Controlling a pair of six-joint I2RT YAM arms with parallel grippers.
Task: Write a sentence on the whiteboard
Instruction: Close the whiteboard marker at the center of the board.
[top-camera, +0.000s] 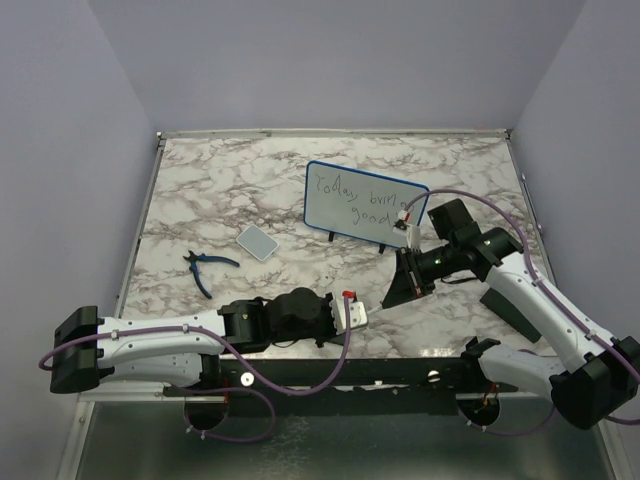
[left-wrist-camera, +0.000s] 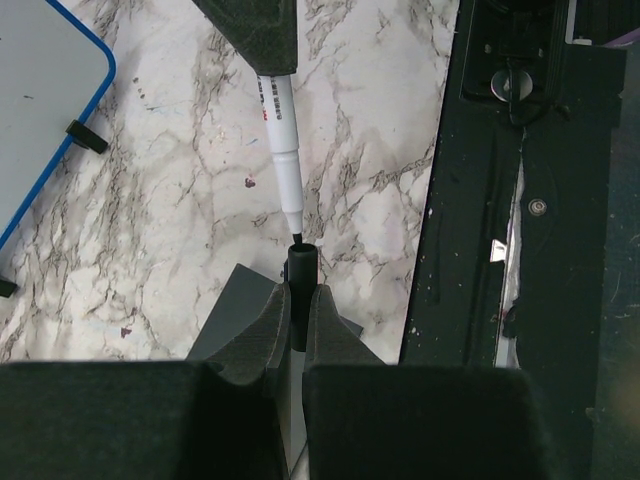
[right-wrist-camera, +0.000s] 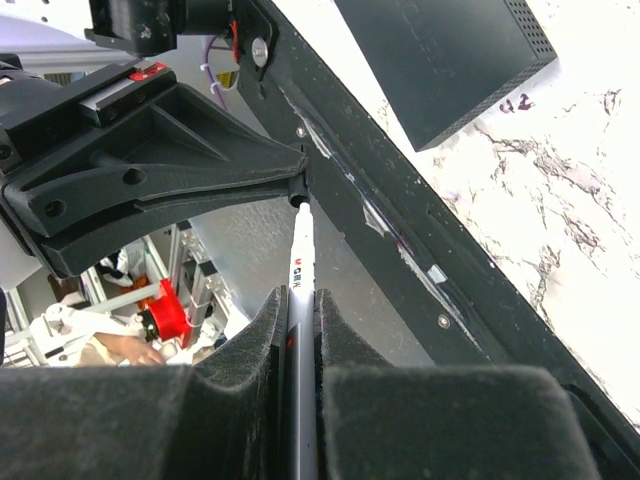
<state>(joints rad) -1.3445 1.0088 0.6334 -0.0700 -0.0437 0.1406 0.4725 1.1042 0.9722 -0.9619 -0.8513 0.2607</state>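
Observation:
The whiteboard stands on the marble table at the back centre, and its blue-rimmed corner shows in the left wrist view. The sentence runs across it in two dark handwritten lines. My right gripper is shut on a white marker, well above the table's near edge. My left gripper is shut on the marker's black cap. The marker points tip-first at the cap's mouth, just touching it. In the top view both grippers meet near the front rail, left gripper and right gripper.
Blue-handled pliers and a small pale tile lie left of centre. A black pad lies at the right near the right arm. The black front rail runs along the near edge.

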